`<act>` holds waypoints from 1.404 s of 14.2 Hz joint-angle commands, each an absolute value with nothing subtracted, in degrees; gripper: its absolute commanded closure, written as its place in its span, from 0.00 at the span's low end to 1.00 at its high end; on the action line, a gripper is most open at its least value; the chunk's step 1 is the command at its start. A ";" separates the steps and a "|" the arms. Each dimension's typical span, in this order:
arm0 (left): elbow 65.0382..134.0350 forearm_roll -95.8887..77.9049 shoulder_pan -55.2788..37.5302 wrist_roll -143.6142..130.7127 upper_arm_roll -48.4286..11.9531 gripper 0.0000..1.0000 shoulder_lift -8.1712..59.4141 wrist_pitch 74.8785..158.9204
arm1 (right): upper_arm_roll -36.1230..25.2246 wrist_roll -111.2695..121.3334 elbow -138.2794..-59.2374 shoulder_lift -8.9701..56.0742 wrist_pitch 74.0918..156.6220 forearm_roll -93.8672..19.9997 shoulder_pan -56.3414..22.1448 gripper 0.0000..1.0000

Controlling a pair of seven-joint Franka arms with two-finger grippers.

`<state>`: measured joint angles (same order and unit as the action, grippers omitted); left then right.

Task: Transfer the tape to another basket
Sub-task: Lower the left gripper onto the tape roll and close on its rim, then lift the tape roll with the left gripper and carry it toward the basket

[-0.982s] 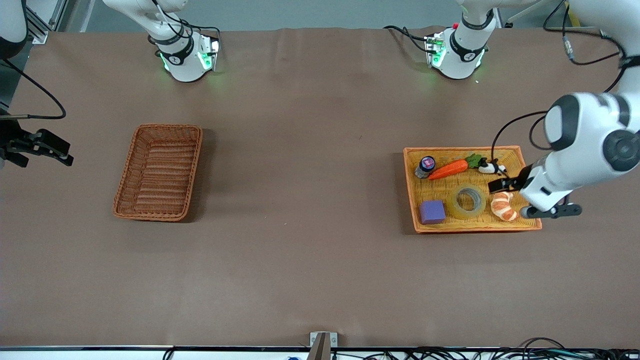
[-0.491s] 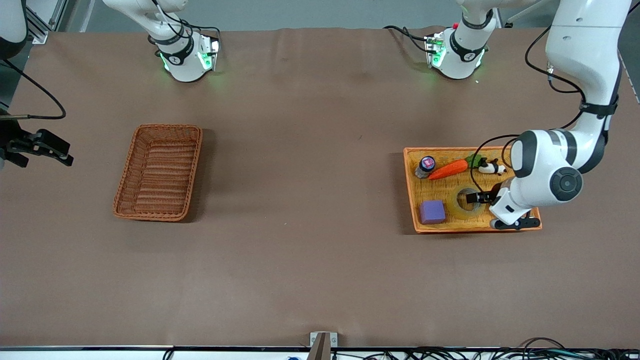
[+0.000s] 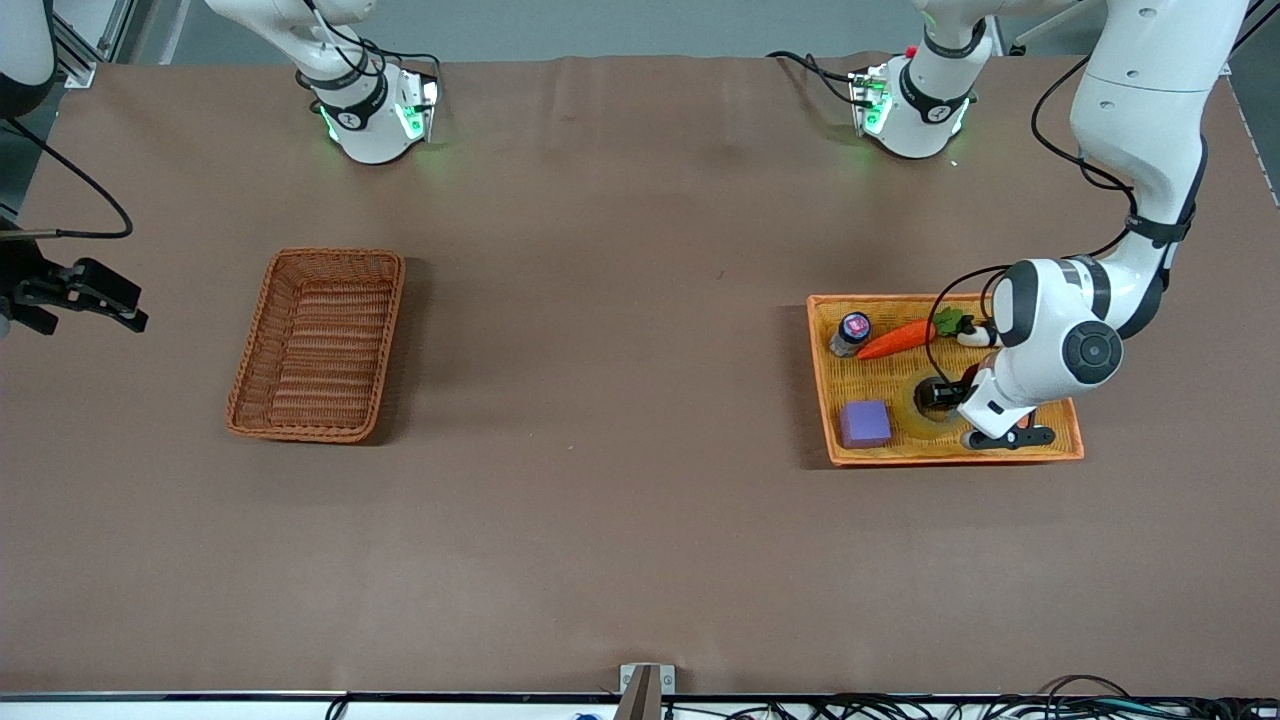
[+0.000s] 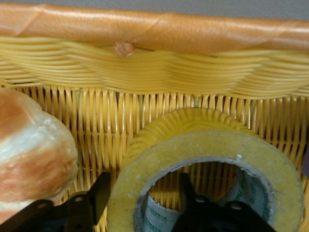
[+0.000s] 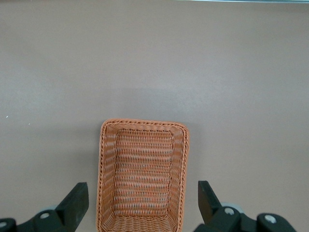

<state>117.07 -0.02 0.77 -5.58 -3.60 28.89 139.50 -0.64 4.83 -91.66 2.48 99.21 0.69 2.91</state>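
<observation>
The tape (image 3: pixel 909 404), a yellowish ring, lies flat in the shallow orange-yellow tray (image 3: pixel 950 456) at the left arm's end of the table. My left gripper (image 3: pixel 938 395) is down in the tray and open. In the left wrist view one finger (image 4: pixel 100 194) stands outside the tape (image 4: pixel 207 150) and the other inside its hole, around the ring's wall. The reddish-brown wicker basket (image 3: pixel 398 290) stands empty at the right arm's end. My right gripper (image 3: pixel 95 298) waits open in the air off that end, and its wrist view shows the basket (image 5: pixel 144 122) between its open fingers (image 5: pixel 77 203).
The tray also holds a purple cube (image 3: pixel 865 423), a toy carrot (image 3: pixel 897 340), a small jar (image 3: pixel 852 333) and a croissant (image 4: pixel 34 154) right beside the tape. The tray's wall (image 4: pixel 154 29) rises close to the tape.
My left arm has swung from over the croissant to the tape and come down. Its fingers now straddle the ring's wall. The right arm has not moved.
</observation>
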 commanded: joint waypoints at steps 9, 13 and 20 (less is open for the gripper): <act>115.76 0.62 0.79 -5.27 -3.95 1.00 20.06 135.19 | -0.18 5.10 -90.97 2.90 98.44 -0.35 4.04 0.00; 106.99 0.79 -2.27 -6.15 -8.60 1.00 19.24 125.62 | -0.18 5.10 -91.05 2.90 98.79 -0.44 4.30 0.00; 90.91 0.79 -25.28 -31.16 -10.02 1.00 32.14 121.55 | 0.09 4.92 -91.23 2.81 98.35 -0.35 4.13 0.00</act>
